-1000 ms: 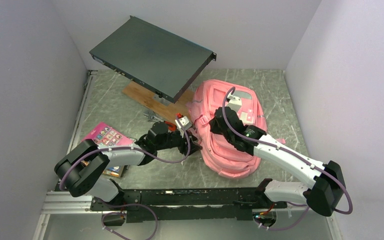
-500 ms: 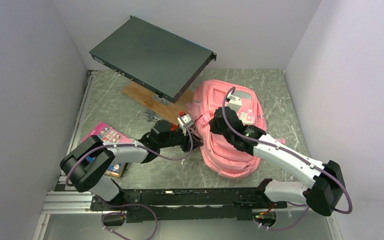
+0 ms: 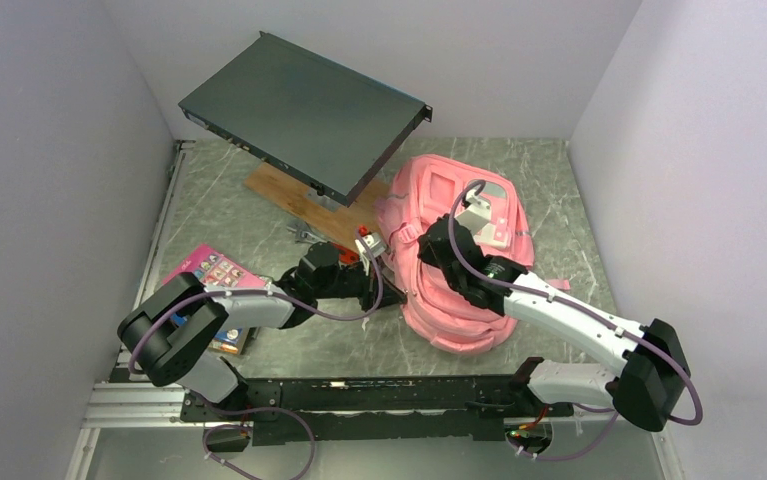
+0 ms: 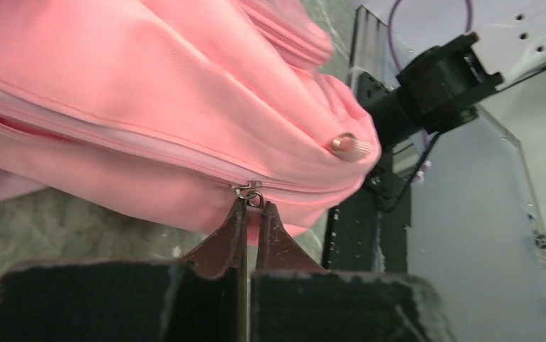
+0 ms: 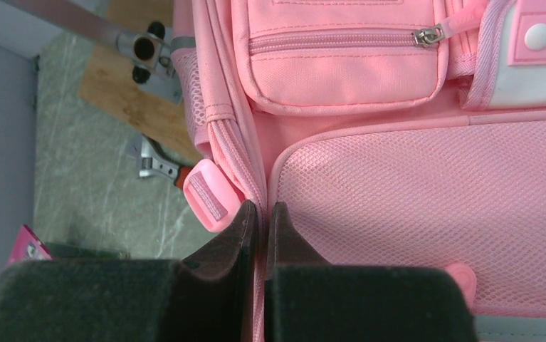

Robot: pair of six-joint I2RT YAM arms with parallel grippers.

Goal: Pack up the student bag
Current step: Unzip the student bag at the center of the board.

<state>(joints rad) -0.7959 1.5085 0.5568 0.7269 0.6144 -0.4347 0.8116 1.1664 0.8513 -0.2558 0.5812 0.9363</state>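
The student bag (image 3: 444,190), a soft pink backpack, lies flat in the middle of the table. In the left wrist view its side bulges over a long zip (image 4: 113,139). My left gripper (image 4: 253,206) is shut on the small metal zip pull (image 4: 255,197) at the bag's near left edge; from above, the left gripper (image 3: 391,288) touches the bag. My right gripper (image 5: 263,210) is shut on the bag's zip seam between the mesh panel (image 5: 426,206) and a pink buckle (image 5: 209,196). Seen from above, the right gripper (image 3: 425,240) rests on the bag's top left.
A dark flat metal case (image 3: 304,110) sits propped over a wooden board (image 3: 284,195) at the back left. A red-handled tool (image 5: 157,165) lies beside the bag. A pink book (image 3: 214,270) is under my left arm. The black rail (image 3: 359,390) runs along the near edge.
My left gripper has moved slightly toward the front at the bag's edge and closed from open onto the zip pull. The right hand has tilted slightly toward the front with the bag fabric still pinched.
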